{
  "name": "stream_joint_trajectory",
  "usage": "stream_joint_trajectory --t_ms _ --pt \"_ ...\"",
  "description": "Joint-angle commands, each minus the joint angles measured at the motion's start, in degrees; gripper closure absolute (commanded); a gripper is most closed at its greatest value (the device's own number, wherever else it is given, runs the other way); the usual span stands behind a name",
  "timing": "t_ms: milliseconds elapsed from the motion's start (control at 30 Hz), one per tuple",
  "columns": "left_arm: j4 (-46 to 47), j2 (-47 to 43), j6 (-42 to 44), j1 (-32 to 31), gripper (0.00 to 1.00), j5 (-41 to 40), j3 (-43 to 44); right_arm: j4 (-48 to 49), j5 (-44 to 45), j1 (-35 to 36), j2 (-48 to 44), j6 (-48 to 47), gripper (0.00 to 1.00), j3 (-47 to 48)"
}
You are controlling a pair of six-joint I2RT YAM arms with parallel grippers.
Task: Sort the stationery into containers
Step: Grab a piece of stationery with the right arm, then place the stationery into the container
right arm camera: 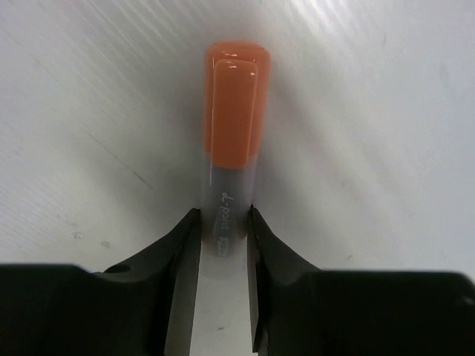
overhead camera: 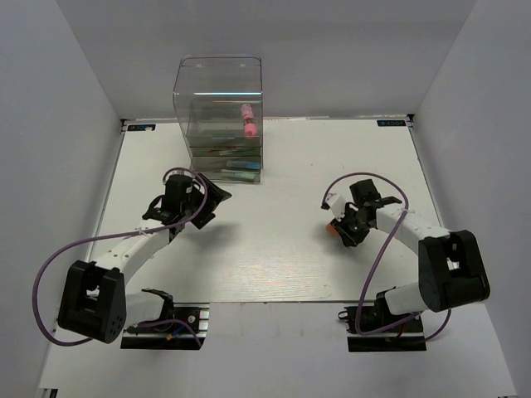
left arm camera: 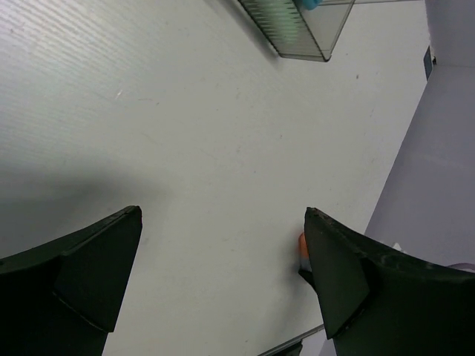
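Observation:
An orange-capped clear marker (right arm camera: 231,111) lies on the white table, and my right gripper (right arm camera: 223,215) is shut on its clear barrel, both fingers touching its sides. From above, the marker's orange cap (overhead camera: 331,231) pokes out left of the right gripper (overhead camera: 347,230) at the table's right middle. The tall clear container (overhead camera: 217,91) stands at the back centre with a chunky pink tube (overhead camera: 247,121) inside it and pens in its base drawers (overhead camera: 228,157). My left gripper (overhead camera: 214,201) hovers open and holds nothing in front of the container; its wrist view shows the wide-apart gripper (left arm camera: 223,215) over bare table.
White walls enclose the table on the left, back and right. A corner of the container (left arm camera: 297,30) shows at the top of the left wrist view, and the orange cap (left arm camera: 302,245) peeks past the right finger. Purple cables loop off both arms.

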Motion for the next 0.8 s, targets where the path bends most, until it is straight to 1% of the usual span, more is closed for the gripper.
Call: stream_joint_trajectory --t_ms 0,33,100,167,200,233,267,300,333,367,400,433,467,500,567,633,667,733,767 --pt "0.16 -2.34 -0.98 0.34 0.00 -0.92 -2.28 1.72 -7.06 1.30 2.00 -7.35 0.93 5.84" --pt "0.77 -2.34 -1.69 0.34 0.00 -0.92 -3.51 2.94 -7.61 1.65 2.71 -10.40 0.93 8.55" --pt "1.91 -2.34 -3.79 0.34 0.00 -0.92 -4.83 3.30 -10.93 2.88 6.75 -12.18 0.93 15.39" --pt "4.11 -2.34 -5.12 0.34 0.00 -0.39 -6.68 3.74 -12.44 4.98 10.60 -15.60 0.93 19.36" --pt "4.81 -2.34 -5.65 0.34 0.00 0.22 -7.21 3.92 -13.32 5.86 13.50 -16.14 0.93 25.47" --pt "5.34 -2.34 -6.87 0.34 0.00 0.22 -7.99 4.27 -13.50 8.13 15.01 -17.10 0.95 27.71" --pt "6.04 -2.34 -7.40 0.34 0.00 0.22 -8.00 4.18 -13.85 8.94 18.24 -18.24 0.96 30.00" --pt "6.05 -1.82 -7.41 0.34 0.00 0.22 -8.61 4.18 -14.03 9.64 21.41 -19.04 0.96 36.80" --pt "6.57 -1.81 -7.93 0.34 0.00 0.22 -8.62 4.18 -14.03 11.83 24.13 -19.39 0.96 39.05" --pt "6.58 -1.81 -7.94 0.34 0.00 0.22 -8.62 4.18 -14.29 12.54 25.55 -20.79 0.96 41.33" --pt "6.58 -1.81 -7.94 0.34 0.00 0.22 -9.23 4.09 -14.55 13.25 29.40 -21.41 0.96 47.10" --pt "6.58 -1.81 -7.94 0.34 0.00 -0.30 -9.23 4.27 -14.56 14.56 30.57 -21.94 0.98 48.90" --pt "6.58 -1.81 -7.94 0.34 0.00 -0.30 -9.23 5.14 -14.56 15.97 31.54 -22.99 0.98 53.44" --pt "6.58 -2.33 -7.94 0.34 0.00 -0.30 -9.23 5.41 -14.47 17.20 34.50 -23.44 0.98 54.88" --pt "6.58 -2.34 -7.94 0.34 0.00 -0.83 -9.76 7.85 -13.86 18.69 36.11 -23.79 0.98 59.34" --pt "6.05 -2.34 -7.94 0.34 0.00 -0.83 -10.28 9.18 -12.89 20.02 38.83 -24.49 0.98 60.60" --pt "6.05 -2.86 -7.94 0.34 0.00 -0.83 -10.29 11.11 -12.36 21.41 39.88 -24.67 0.98 61.82" --pt "5.52 -2.87 -7.94 0.34 0.00 -1.35 -10.29 15.93 -11.22 22.04 41.38 -25.11 0.98 62.53" --pt "5.52 -2.87 -7.94 0.34 0.00 -1.36 -10.29 16.83 -10.43 23.00 42.26 -24.94 0.98 63.15"
